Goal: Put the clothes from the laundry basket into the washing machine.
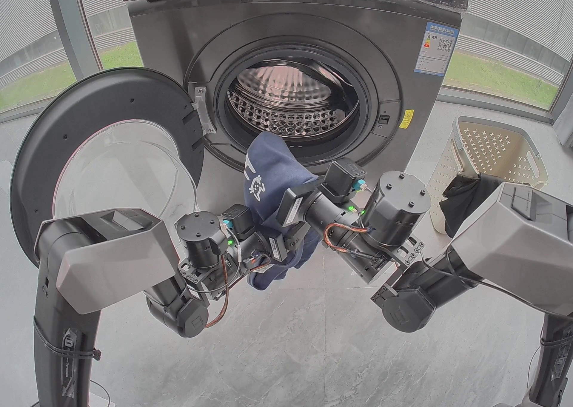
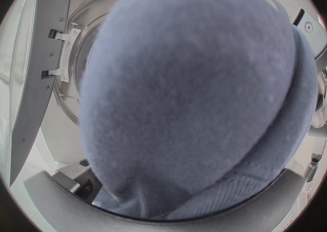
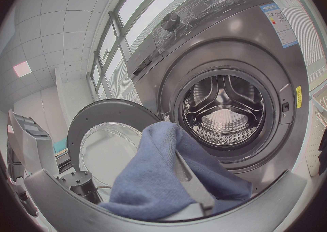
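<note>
Blue fabric is the whole business just now. From the head view, the garment [image 1: 271, 181] hangs in front of the washing machine [image 1: 179, 38], its upper fold raised to the lower lip of the round opening, with the steel drum [image 1: 292, 98] shining behind it. My left end effector [image 1: 285, 249] is under the lower part and my right end effector [image 1: 285, 204] just above it, both buried in the cloth. I judge two supports are there so the loose cloth is gathered and does not trail to the floor [image 1: 310, 330]. The door [image 1: 101, 104] stands swung wide to my left, out of the way. The laundry basket [image 1: 495, 145] sits on the floor to my right beside the machine, with dark clothes [image 1: 465, 196] draped over its rim, so more loads are left to do.

From the left wrist view, the garment covers nearly everything, with the door hinge [image 2: 64, 54] and the rim of the opening beyond it. I cannot tell whether that end effector is clenched or released.

From the right wrist view, the cloth lies draped over my right end effector, and the drum faces it straight ahead, near. This end effector is clenched. The aim looks right for a push forward into the drum.
</note>
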Controlling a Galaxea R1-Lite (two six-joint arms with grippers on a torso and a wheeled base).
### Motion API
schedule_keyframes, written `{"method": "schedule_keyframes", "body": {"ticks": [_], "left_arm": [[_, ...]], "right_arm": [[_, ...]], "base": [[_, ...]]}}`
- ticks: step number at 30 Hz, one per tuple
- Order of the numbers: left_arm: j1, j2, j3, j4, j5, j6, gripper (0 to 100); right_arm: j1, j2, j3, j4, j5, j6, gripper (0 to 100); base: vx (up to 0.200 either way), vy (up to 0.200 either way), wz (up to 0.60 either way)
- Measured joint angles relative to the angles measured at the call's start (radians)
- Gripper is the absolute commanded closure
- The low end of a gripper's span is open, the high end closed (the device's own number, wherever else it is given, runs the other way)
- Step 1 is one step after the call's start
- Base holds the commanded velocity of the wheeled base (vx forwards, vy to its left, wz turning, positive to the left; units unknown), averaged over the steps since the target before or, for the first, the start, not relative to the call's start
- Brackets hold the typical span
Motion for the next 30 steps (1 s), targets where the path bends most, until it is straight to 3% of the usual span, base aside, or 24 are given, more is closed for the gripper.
{"method": "schedule_keyframes", "body": {"ticks": [4,5,11,20,30], "left_arm": [[0.000,0.008,-0.003,0.001,0.001,0.000,0],[0.000,0.010,-0.006,0.000,0.002,0.000,100],[0.002,0.019,-0.017,0.000,0.042,-0.003,100],[0.018,0.020,-0.032,-0.002,0.049,-0.013,100],[0.053,-0.012,-0.034,0.000,0.064,-0.029,100]], "right_arm": [[0.003,-0.002,0.001,0.000,0.000,0.000,100],[0.003,-0.003,0.001,0.000,0.000,0.001,100],[0.003,-0.004,0.002,-0.001,-0.016,0.005,100],[-0.013,-0.027,0.011,0.000,-0.024,0.010,100],[-0.112,-0.082,0.106,-0.009,-0.023,0.028,100]], "base": [[0.000,0.000,0.00],[0.000,0.000,0.00],[0.000,0.000,0.00],[0.000,0.000,0.00],[0.000,0.000,0.00]]}}
